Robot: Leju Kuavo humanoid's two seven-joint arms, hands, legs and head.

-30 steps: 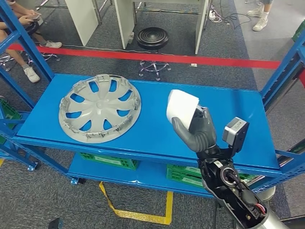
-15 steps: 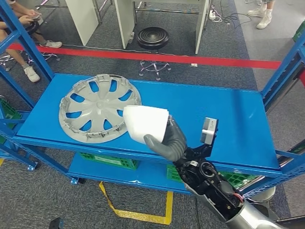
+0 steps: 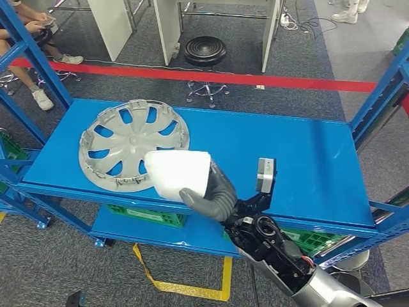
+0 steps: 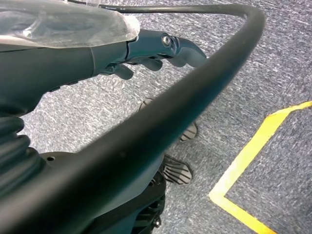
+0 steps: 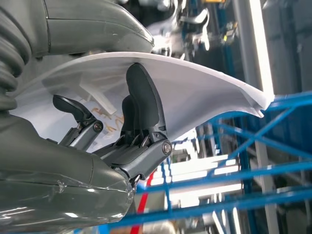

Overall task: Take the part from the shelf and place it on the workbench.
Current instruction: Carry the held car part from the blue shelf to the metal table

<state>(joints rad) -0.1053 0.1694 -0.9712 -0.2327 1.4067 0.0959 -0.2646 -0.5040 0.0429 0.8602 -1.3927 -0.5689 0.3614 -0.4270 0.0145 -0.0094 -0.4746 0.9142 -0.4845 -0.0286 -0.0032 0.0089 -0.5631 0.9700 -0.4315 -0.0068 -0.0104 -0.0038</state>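
Observation:
My right hand point(image 3: 213, 192) grips a white curved part point(image 3: 177, 173), lifted above the front edge of the blue shelf point(image 3: 299, 160). The part lies sideways and overlaps the near rim of a grey wheel cover point(image 3: 134, 144) that rests on the shelf's left half. In the right wrist view the white part point(image 5: 206, 92) arches over the dark fingers point(image 5: 143, 100), which press against its underside. My left hand point(image 4: 162, 48) hangs down over grey carpet, fingers loosely apart, holding nothing.
Blue shelf uprights stand at the left point(image 3: 29, 57) and right point(image 3: 381, 96). Green crates point(image 3: 144, 216) sit on the lower shelf. A black stool point(image 3: 205, 52) and a red barrier tape point(image 3: 289, 81) lie beyond. A seated person point(image 3: 29, 38) is at far left. Yellow tape point(image 3: 193, 289) marks the floor.
My right hand has carried the white part leftward and toward the shelf's front edge, turning it from upright to sideways; it now overlaps the wheel cover's rim.

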